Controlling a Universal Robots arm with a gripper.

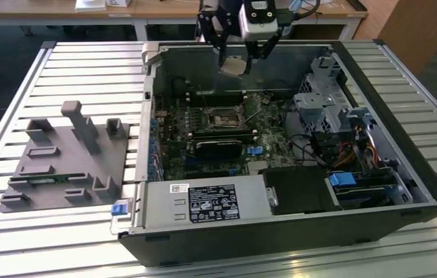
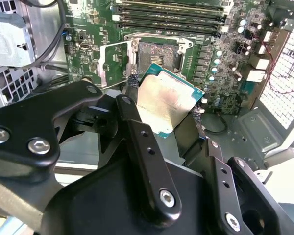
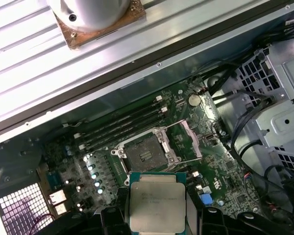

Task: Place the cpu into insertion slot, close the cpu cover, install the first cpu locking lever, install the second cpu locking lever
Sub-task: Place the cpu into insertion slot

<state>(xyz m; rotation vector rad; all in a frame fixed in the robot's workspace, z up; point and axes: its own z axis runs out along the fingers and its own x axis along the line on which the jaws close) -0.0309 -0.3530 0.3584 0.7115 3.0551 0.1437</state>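
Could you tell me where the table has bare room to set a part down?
Bare table slats lie between the grey fixture and the far edge, and on the exterior view's right of the case. Inside the case it is crowded: motherboard, cables, drive cage, with the claw holding the cpu above.

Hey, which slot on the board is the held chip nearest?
The square insertion slot, its cover flipped open; the long memory slots lie beyond it from the cpu.

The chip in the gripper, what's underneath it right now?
The chip, clamped in the gripper, hangs above the green board. The open socket shows empty, its cover flipped aside. The chip hides the board directly beneath it and its own underside.
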